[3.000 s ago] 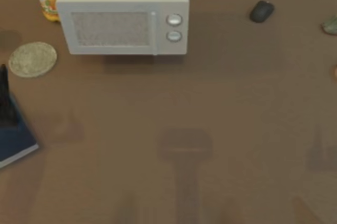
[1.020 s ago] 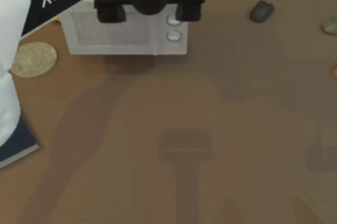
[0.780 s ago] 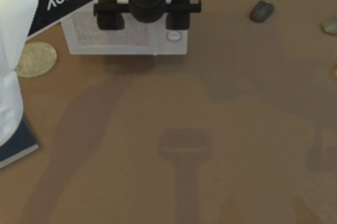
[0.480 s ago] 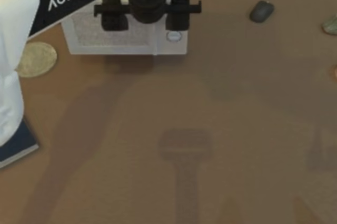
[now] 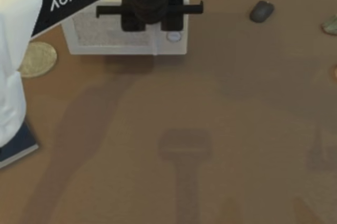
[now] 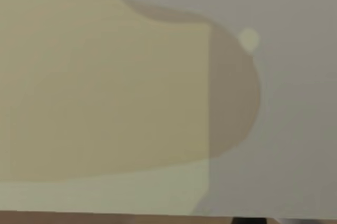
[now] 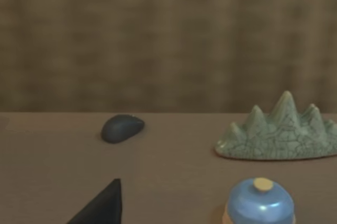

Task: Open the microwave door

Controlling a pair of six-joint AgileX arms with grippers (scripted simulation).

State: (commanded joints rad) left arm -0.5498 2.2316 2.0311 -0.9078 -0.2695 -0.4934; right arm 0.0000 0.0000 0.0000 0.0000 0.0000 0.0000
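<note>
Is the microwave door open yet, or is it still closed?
Closed. In the top view the microwave door lies flush with the microwave front, no gap showing. The left gripper sits over its handle side.

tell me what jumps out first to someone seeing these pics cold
The left arm sweeps in from the top view's left, its black left gripper over the door of the white microwave at the table's far left. Next, a dark mouse lies alone to the right, near a green ridged ornament and a blue bell.
</note>
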